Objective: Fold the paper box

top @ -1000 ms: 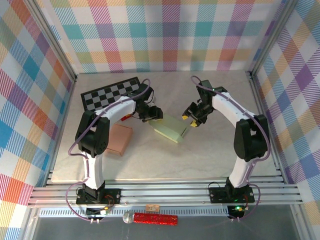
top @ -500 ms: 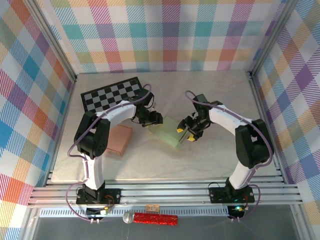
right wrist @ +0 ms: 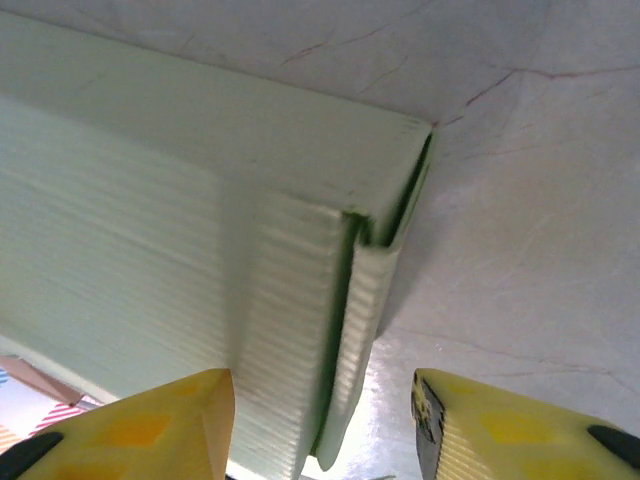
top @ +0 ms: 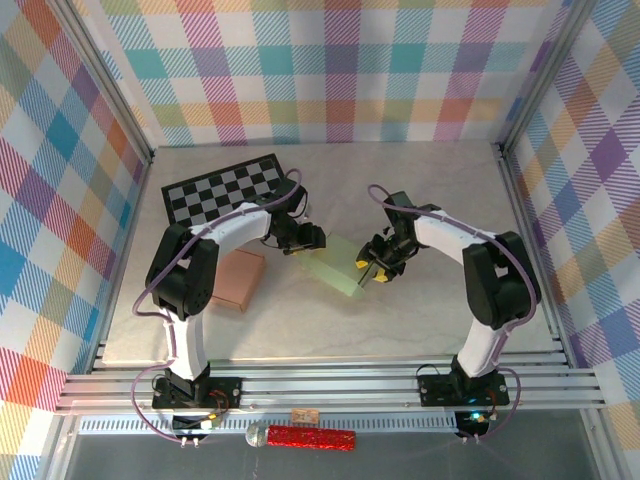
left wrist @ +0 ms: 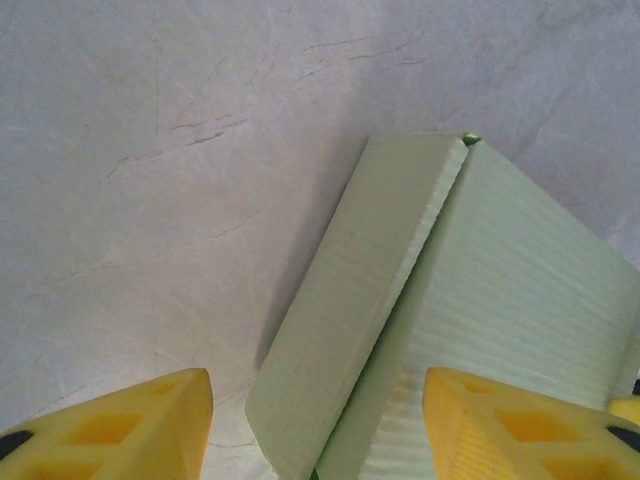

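the pale green paper box (top: 338, 264) is seen lying near the middle of the table (top: 420, 320), between the two grippers, with a pink block (top: 238, 279) well apart on its left. the left gripper (left wrist: 316, 405) is held open over the end nearer the left arm: one yellow finger (left wrist: 140, 420) is over bare marble, apart from the raised side panel, and the other is over the ribbed top panel, so nothing is clamped. the right gripper (right wrist: 320, 405) is likewise open, its jaws set astride the corner where a narrow end flap (right wrist: 365, 340) stands just beside the wall and is not tucked in. the step in hand is judged to be the closing of that end flap against the wall. it would be done best if the flap were pinched square, with the jaws centred on the seam, so that the corrugated card is creased along its score and not crushed across the ribs. the other end should be steadied by the left gripper, since the light box is likely to be slid over the smooth marble by any sideways push. the closing should be made slowly, and the flap's edge should be guided inside the wall, not left outside it.
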Robot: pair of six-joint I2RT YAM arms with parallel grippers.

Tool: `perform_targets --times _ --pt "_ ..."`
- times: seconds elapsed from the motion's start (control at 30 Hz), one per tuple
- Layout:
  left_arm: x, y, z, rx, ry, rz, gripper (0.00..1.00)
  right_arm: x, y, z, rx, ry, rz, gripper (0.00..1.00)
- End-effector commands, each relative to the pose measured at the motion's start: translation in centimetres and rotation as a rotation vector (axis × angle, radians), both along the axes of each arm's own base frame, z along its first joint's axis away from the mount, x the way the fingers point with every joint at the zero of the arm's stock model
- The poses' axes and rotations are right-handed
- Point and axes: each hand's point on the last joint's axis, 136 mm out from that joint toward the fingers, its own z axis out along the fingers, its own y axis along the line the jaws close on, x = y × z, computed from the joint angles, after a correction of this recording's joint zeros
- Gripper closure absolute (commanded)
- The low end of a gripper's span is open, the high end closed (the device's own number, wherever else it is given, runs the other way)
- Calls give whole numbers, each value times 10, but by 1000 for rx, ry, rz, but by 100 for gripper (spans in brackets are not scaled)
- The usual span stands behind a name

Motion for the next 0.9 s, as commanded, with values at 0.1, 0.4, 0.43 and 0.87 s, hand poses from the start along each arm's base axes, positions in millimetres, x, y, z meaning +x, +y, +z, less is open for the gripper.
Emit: perform_targets --times 0.1,0.4,0.43,0.87 --pt "-12 8 24 38 -31 -26 41 2 -10 -10 -73 3 51 52" --pt "-12 0 38 -38 -40 -35 41 31 -9 -1 -83 -119 197 60" --pt "-11 -2 37 -49 -36 -35 42 34 -8 0 -82 -130 219 61" --pt "-15 0 7 -85 56 35 57 57 -14 34 17 -252 219 50"
